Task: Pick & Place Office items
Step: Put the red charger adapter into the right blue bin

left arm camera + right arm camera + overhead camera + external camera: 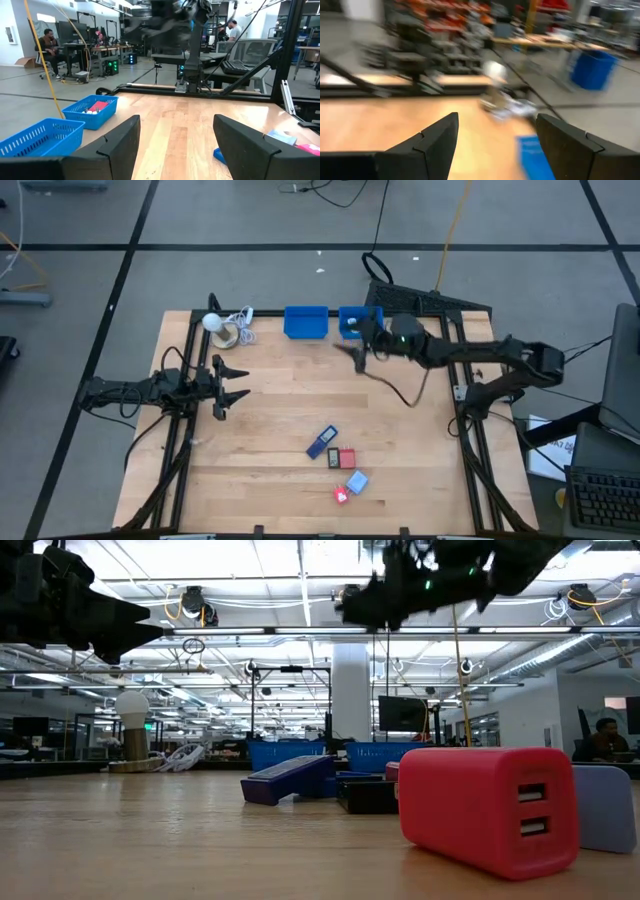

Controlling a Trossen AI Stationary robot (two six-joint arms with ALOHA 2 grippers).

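The task looks partly done — one bin (92,111) already holds a red piece; the office items (338,465) lie loose at the desk's (280,400) near edge; right gripper (356,352) and left gripper (232,385) hang empty, fingers apart.

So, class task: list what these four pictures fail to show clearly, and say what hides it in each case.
- Right bin contents: high view, partly covered by the right gripper.
- Ball with cord: right wrist view, motion-blurred.
- Light blue block: low view, partly hidden behind the red block.
- Light blue block: left wrist view, partly hidden by the right finger.
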